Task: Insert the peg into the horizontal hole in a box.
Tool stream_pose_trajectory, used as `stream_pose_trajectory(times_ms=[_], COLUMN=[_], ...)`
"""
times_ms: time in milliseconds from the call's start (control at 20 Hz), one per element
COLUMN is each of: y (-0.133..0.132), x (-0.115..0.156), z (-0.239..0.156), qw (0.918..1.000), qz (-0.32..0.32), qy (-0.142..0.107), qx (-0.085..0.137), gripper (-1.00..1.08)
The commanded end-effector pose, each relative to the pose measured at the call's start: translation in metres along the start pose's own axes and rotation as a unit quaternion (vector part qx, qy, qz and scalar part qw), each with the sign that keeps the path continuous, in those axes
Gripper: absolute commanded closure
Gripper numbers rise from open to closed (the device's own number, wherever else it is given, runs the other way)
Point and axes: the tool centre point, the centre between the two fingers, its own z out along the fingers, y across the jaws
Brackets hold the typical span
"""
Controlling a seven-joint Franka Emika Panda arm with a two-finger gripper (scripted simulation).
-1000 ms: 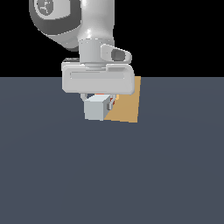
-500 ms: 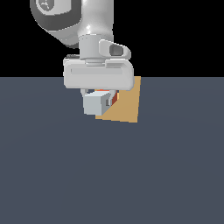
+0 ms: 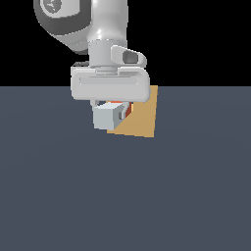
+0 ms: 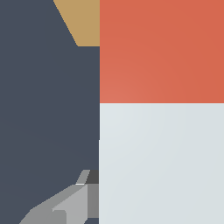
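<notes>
Exterior view, frame centre: our claw point(image 3: 112, 109) clenches the peg point(image 3: 108, 116), which we should level squarely before the box point(image 3: 142, 120).

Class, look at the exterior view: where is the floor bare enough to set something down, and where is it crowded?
Bare: the dark floor in front of the peg, and on both sides. Crowded: under the gripper, where the peg meets the box.
</notes>
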Motion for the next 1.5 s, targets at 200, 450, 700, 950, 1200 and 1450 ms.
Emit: stream_pose_trajectory(times_ms=[200,450,700,950,1200,1450], y=[0.004,0.002,0.001,0.001,0.002,0.002], x=[0.002,0.007,0.032,0.073,0.1,0.109], z=[-0.006,-0.003,-0.004,-0.005,-0.006,-0.007], qw=[1.0,1.0,1.0,1.0,1.0,1.0], qz=[-0.001,-0.001,-0.001,-0.001,-0.001,-0.001], qy=[0.003,0.002,0.002,0.002,0.003,0.003], qx=[-0.006,-0.003,-0.003,-0.004,-0.005,-0.006], gripper=[1.08,1.08,1.08,1.08,1.08,1.08])
